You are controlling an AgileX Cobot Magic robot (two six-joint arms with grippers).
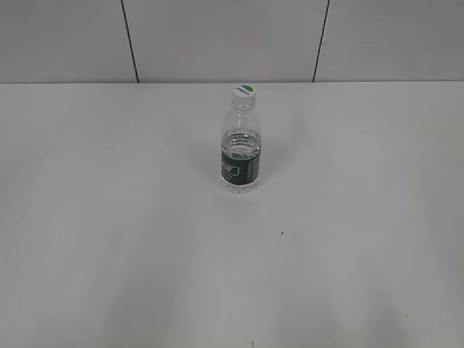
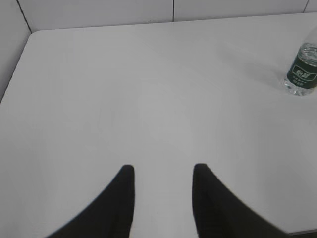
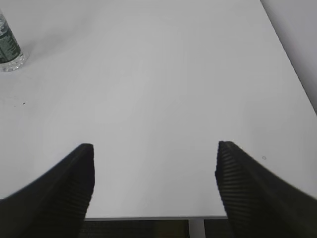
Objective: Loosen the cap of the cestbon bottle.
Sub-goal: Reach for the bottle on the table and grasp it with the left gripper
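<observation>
The cestbon bottle (image 1: 240, 159) stands upright near the middle of the white table, clear with a dark green label band. The cap (image 1: 245, 91) sits on its neck, white with a green mark. The bottle's lower part shows at the right edge of the left wrist view (image 2: 301, 73) and at the top left of the right wrist view (image 3: 8, 48); the cap is cut off in both. My left gripper (image 2: 163, 171) is open and empty, far from the bottle. My right gripper (image 3: 154, 148) is open wide and empty near the table's front edge. Neither gripper shows in the exterior view.
The white table (image 1: 109, 217) runs back to a grey panelled wall (image 1: 217, 36). Its left edge and rounded far corner show in the left wrist view (image 2: 29, 37); its right edge shows in the right wrist view (image 3: 290, 54). A tiny dark speck (image 1: 282, 233) lies in front of the bottle.
</observation>
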